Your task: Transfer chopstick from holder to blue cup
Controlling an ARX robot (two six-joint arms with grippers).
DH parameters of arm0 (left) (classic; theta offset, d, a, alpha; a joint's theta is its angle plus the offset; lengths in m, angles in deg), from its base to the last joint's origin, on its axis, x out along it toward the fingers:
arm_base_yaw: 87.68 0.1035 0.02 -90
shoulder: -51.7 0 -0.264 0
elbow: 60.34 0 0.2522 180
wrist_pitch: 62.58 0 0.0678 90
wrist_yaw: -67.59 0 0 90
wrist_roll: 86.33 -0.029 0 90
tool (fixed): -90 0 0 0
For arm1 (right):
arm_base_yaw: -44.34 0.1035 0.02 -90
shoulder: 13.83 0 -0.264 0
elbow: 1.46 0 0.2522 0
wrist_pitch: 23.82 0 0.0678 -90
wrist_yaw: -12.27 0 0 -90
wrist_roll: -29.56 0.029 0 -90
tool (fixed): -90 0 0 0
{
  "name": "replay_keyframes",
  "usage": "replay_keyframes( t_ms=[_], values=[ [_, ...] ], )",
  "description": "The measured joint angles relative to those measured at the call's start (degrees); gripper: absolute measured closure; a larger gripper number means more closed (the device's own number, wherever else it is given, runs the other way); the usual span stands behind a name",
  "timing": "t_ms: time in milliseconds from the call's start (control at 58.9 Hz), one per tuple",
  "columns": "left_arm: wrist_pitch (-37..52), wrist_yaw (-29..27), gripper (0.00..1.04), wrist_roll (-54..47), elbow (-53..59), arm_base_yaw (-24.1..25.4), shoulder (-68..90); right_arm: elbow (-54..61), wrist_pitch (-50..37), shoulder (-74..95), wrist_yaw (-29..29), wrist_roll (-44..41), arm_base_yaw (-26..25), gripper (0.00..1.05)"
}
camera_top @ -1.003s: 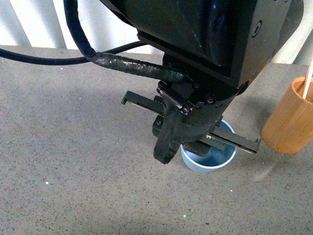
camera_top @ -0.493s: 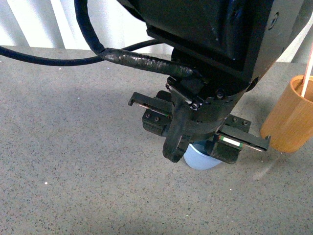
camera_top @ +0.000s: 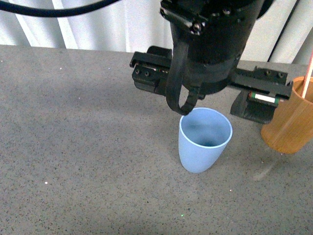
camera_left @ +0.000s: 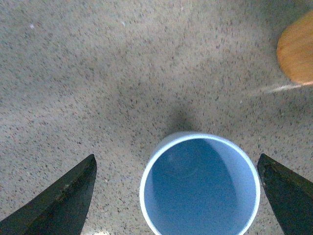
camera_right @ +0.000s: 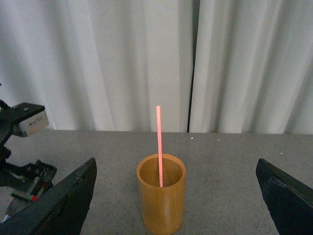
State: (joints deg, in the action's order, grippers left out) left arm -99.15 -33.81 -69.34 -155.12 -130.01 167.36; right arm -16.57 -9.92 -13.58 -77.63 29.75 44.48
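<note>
Left end effector point(camera_left: 176, 164): black fingers spread wide apart, nothing between them; it hangs above the table, straight over the cup.
Right end effector point(camera_right: 176, 166): dark fingers also spread wide and empty, facing the holder from a distance.
Light blue plastic cup point(camera_top: 205, 139): stands upright and empty on the table directly beneath the left end effector; in the left wrist view its round mouth sits between the two fingertips, touching neither.
Round tan wooden holder point(camera_right: 161, 198): upright on the table, straight ahead of the right end effector and centred between its fingers; off to the right side of the left end effector, near the cup but apart from it.
Thin pink chopstick point(camera_right: 159, 147): stands nearly upright inside the holder, lower end hidden within, upper part rising well above the rim; no end effector touches it.
Grey speckled table point(camera_top: 73, 147): carries cup and holder.
White pleated curtain point(camera_right: 98, 58): hangs behind the table, beyond the holder.
</note>
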Motion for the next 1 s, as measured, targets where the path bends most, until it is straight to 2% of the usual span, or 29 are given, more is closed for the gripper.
replay_keyframes(
  t_ms=[153, 289, 408, 493, 578, 782, 850, 1003],
  values=[
    [5.8, -0.8, 0.07, -1.0, 3.8, 2.0, -6.5, 0.0, 0.0, 0.0, 0.0, 0.0, 0.0, 0.10],
    [25.9, -4.9, 0.07, -5.5, 17.7, 7.3, -24.2, 0.0, 0.0, 0.0, 0.0, 0.0, 0.0, 0.10],
    [37.0, -4.9, 0.07, -8.8, 28.4, 12.6, -36.9, 0.0, 0.0, 0.0, 0.0, 0.0, 0.0, 0.10],
    [39.0, -6.4, 0.07, -9.9, 32.9, 14.9, -42.9, 0.0, 0.0, 0.0, 0.0, 0.0, 0.0, 0.10],
    [45.5, -8.1, 0.07, -11.3, 38.1, 15.8, -46.6, 0.0, 0.0, 0.0, -0.2, 0.0, 0.0, 0.10],
    [46.3, -8.3, 0.07, -12.4, 39.6, 15.8, -46.7, 0.0, 0.0, 0.0, 0.0, 0.0, 0.0, 0.10],
    [51.6, -11.9, 0.19, -14.4, 42.5, 16.4, -47.8, 0.0, 0.0, 0.0, 0.0, 0.0, 0.0, 0.10],
    [55.8, -9.1, 0.46, -15.9, 52.8, 21.3, -54.6, 0.0, 0.0, 0.0, 0.0, 0.0, 0.0, 0.10]
  ],
)
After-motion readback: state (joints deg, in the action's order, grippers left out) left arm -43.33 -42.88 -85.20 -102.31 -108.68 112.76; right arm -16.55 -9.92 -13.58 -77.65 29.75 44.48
